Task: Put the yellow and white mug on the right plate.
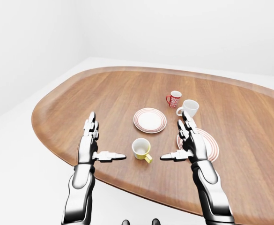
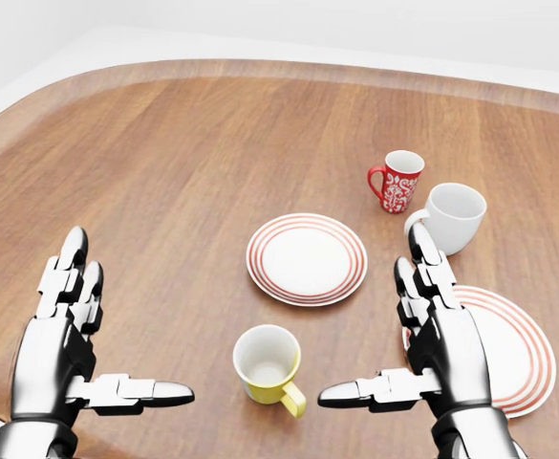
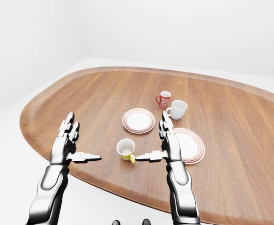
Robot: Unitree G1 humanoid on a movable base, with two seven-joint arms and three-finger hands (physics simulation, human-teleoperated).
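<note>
While both hands hang over the wood with nothing in them:

Table point(image 1: 104, 89): wide, rounded, warm brown wood with lengthwise grain and a raised lighter rim; fills most of the head view.
Room: plain white walls and pale floor around the table; no other furniture visible.
Yellow and white mug point(image 2: 268, 365): upright on the bare wood near the bottom of the head view, yellow outside, white inside, handle turned toward lower right; between the two hands, touched by neither.
Right plate point(image 2: 520, 349): white with red rings, flat on the table at the right of the head view; partly covered by the right hand and forearm; holds no mug.
Left plate point(image 2: 307, 258): same red-ringed pattern, above the yellow and white mug in the head view, apart from it.
Red patterned mug point(image 2: 397, 180): upright, above and right of the left plate.
White mug point(image 2: 452, 217): upright, just beside the red patterned mug, above the right plate.
Left hand point(image 2: 74, 344): fingers straight and spread, thumb pointing toward the yellow and white mug; wide open, holding nothing, well left of the mug.
Right hand point(image 2: 432, 344): likewise wide open, thumb reaching left toward the yellow and white mug, tip short of its handle; over the right plate's left edge.
</note>
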